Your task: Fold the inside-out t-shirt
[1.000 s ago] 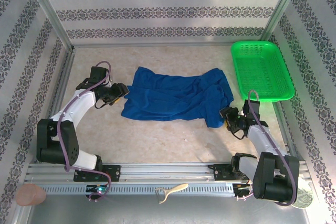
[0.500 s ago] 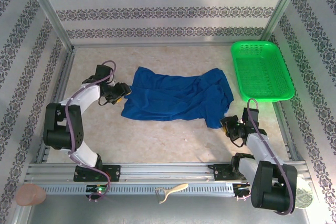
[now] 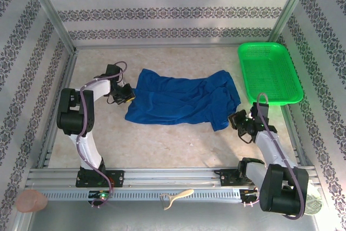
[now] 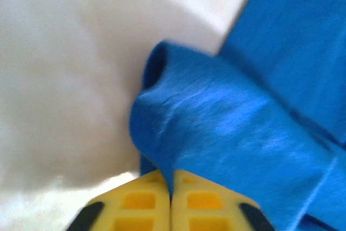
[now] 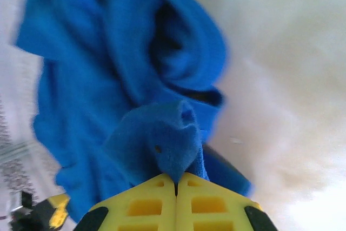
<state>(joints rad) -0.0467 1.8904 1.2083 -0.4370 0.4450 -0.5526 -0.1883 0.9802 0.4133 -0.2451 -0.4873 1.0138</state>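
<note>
- On the left side of the table (image 3: 162,144), seen from above, the left claw (image 3: 128,97) is pinched shut on the left edge of the royal blue t-shirt (image 3: 181,101). Its arm bends in from the left end of the table's near rim.
- Directly ahead of that claw, its wrist camera shows the two yellow fingers (image 4: 141,201) pressed together. A rolled fold of blue cloth rises from between them, with more shirt spreading ahead and to the right.
- Between the two claws, the shirt lies loosely spread and rumpled on the table. Wrinkles run across it and a bunched lump sits at its right end. No neat fold is visible, so the folding looks barely begun.
- At the shirt's near right corner, the right claw (image 3: 238,119) is also clamped shut on cloth.
- Ahead of this claw, its wrist camera shows yellow fingers (image 5: 147,205) closed on a small peak of blue fabric. The bunched folds of the shirt are heaped beyond it.
- The two claws hold opposite ends of the shirt. This is probably so that the cloth can be lifted and pulled taut, smoothing it before any fold.
- Beyond the right claw and to its right, a green mesh basket (image 3: 259,44) sits near the shirt's right end and is not held by either claw.
- Both grips catch little fabric, so a strong pull could slip an edge free.
</note>
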